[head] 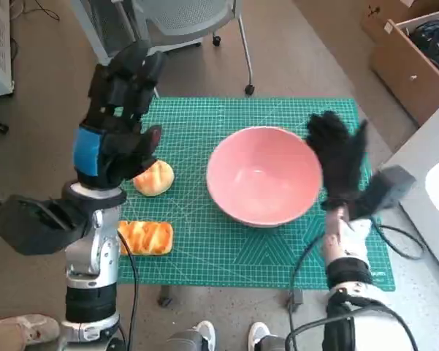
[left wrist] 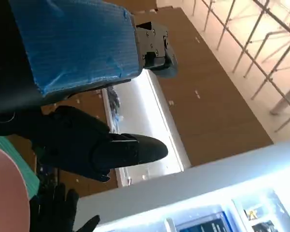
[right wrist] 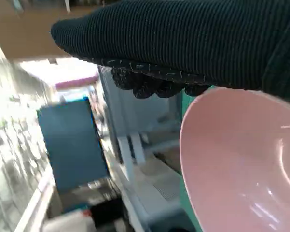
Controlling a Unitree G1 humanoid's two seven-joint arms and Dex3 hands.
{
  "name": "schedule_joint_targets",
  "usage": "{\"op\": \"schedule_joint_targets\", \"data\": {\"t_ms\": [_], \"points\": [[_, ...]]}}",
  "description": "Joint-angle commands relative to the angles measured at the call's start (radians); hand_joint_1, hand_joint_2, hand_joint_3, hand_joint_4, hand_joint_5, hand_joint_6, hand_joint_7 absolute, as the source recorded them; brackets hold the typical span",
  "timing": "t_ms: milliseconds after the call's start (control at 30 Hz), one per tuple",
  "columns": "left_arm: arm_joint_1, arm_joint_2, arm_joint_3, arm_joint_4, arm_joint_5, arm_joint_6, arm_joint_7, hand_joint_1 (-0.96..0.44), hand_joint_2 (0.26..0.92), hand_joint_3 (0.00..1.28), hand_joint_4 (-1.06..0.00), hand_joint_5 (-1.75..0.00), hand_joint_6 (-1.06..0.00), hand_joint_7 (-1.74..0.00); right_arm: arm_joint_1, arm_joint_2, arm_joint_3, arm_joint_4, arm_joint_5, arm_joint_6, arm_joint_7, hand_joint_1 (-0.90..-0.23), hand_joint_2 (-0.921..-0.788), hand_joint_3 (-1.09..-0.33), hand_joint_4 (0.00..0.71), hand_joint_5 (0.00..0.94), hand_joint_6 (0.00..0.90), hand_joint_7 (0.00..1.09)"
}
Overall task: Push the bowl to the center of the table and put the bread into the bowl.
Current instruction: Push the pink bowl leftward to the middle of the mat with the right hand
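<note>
A pink bowl (head: 263, 175) stands empty on the green cutting mat (head: 204, 248), a little right of the mat's middle. My gloved right hand (head: 338, 157) stands flat against the bowl's right rim, fingers up and spread; the right wrist view shows the bowl (right wrist: 246, 164) close under the glove (right wrist: 183, 43). A round bread roll (head: 155, 178) lies on the mat's left part, and a flat ridged bread (head: 144, 238) lies nearer the front left corner. My left hand (head: 120, 117) hovers raised above the round roll, holding nothing, fingers (left wrist: 111, 150) apart.
An office chair's legs (head: 245, 69) stand beyond the mat's far edge. Cardboard boxes (head: 409, 51) sit at the far right, with a white surface (head: 431, 197) along the right side. A person's feet (head: 226, 336) show at the near edge.
</note>
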Motion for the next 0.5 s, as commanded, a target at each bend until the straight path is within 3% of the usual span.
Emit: {"op": "schedule_joint_targets", "data": {"t_ms": [33,267,500], "points": [[0.019,0.013,0.018,-0.022,-0.001,-0.011,0.005,-0.53,0.921,0.34,0.00,-0.40,0.00,-0.66,-0.021,0.031,0.013,0.012,-0.009,0.035,-0.019,-0.548,-0.921,-0.864,0.173,0.010,0.130,0.27],[0.045,0.023,0.027,-0.033,0.016,-0.031,0.014,-0.56,0.921,0.33,0.00,-0.39,0.00,-0.63,-0.050,0.058,0.026,0.009,-0.014,0.043,-0.030,-0.543,-0.921,-0.894,0.168,0.004,0.104,0.30],[0.071,0.028,0.034,-0.049,0.028,-0.042,0.026,-0.57,0.921,0.32,-0.01,-0.39,0.00,-0.63,-0.066,0.051,0.032,0.004,-0.014,0.047,-0.020,-0.542,-0.921,-0.905,0.171,0.003,0.081,0.36]]}}
